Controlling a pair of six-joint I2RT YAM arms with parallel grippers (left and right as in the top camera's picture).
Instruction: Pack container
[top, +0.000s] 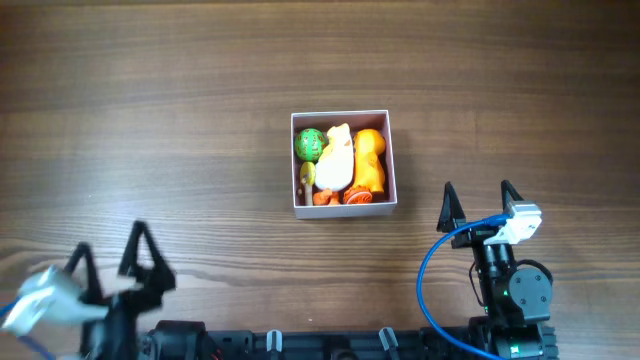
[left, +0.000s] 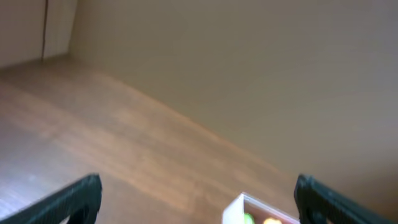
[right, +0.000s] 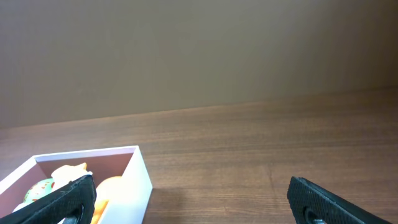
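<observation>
Container (top: 345, 209) holds toys (top: 340, 160), with right gripper (top: 478, 198) nearer, in front of its right corner, and left gripper (top: 108, 248) well front-left, both jaws spread, empty.

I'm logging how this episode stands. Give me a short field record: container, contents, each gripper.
container: white-walled box, pink inside, no lid
contents: green ball, cream toy, orange toy, small orange pieces at the near wall
left gripper: open, holding nothing, apart from the container
right gripper: open, holding nothing, apart from the container
</observation>
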